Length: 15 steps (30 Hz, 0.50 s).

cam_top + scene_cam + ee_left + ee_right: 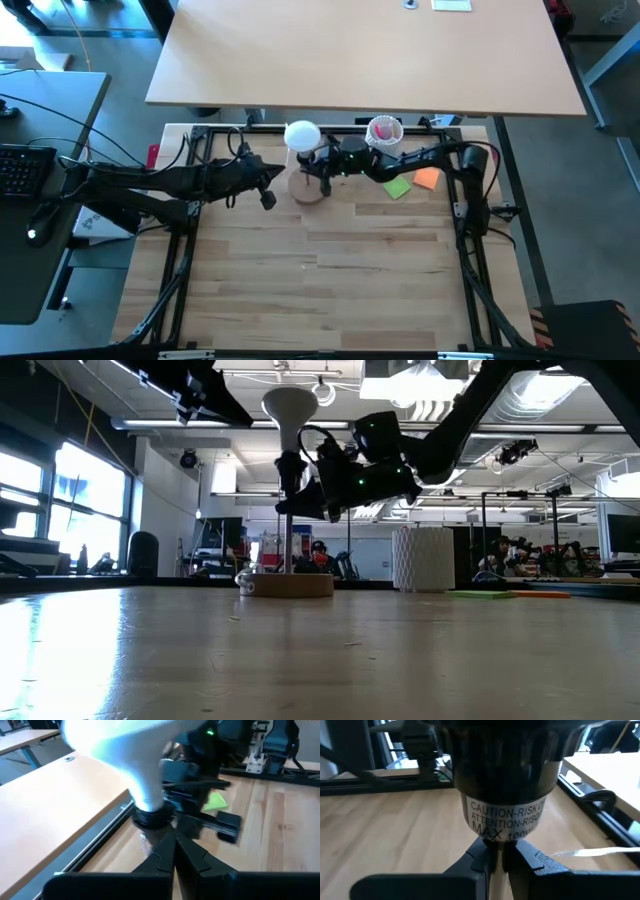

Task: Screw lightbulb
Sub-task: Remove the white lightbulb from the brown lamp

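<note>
The white lightbulb (302, 135) (290, 405) stands upright with its neck in a black socket (150, 816) (505, 770). The socket tops a thin stem (287, 535) that rises from a round wooden disc (288, 584) near the table's far edge. My right gripper (498, 862) (322, 172) reaches in from the right and is shut on that stem, just under the socket. My left gripper (173, 851) (268, 198) hangs shut to the left of the lamp at bulb height, apart from it. My right gripper pinches the pale stem (498, 884) between its two fingers, right below the labelled black socket. The fingers come about level from the table's right side and lie across the stem. The stem stays upright, and its wooden disc rests on the table.
A white perforated cup (384, 131) (421, 558) stands just right of the lamp. Green (398, 187) and orange (427, 178) paper pieces lie under my right arm. A second pale table (360, 50) lies beyond the far edge. The near half of the wooden tabletop (320, 280) is bare.
</note>
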### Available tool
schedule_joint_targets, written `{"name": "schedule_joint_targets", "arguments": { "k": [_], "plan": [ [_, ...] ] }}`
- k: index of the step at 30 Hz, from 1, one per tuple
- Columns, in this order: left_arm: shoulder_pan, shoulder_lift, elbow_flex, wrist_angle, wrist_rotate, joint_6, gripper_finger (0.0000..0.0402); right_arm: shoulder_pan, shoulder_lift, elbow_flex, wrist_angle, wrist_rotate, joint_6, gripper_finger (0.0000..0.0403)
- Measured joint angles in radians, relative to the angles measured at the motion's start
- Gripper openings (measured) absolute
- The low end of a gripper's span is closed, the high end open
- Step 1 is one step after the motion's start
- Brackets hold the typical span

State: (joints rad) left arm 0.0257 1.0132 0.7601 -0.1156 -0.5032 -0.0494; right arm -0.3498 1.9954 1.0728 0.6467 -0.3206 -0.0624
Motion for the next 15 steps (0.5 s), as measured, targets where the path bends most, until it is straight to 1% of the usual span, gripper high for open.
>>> {"name": "schedule_joint_targets", "arguments": {
  "k": [4,8,15],
  "plan": [
    [-0.010,-0.005,0.000,-0.004,-0.008,0.000,0.0000,0.038,-0.017,-0.046,0.025,0.020,0.004,0.0030],
    [-0.010,-0.006,0.000,-0.010,-0.009,0.000,0.0000,0.062,-0.022,-0.058,0.023,0.033,0.022,0.0046],
    [-0.010,-0.006,0.000,-0.013,-0.011,-0.002,0.0000,0.063,-0.025,-0.061,-0.002,0.021,0.040,0.0059]
  ]
}}
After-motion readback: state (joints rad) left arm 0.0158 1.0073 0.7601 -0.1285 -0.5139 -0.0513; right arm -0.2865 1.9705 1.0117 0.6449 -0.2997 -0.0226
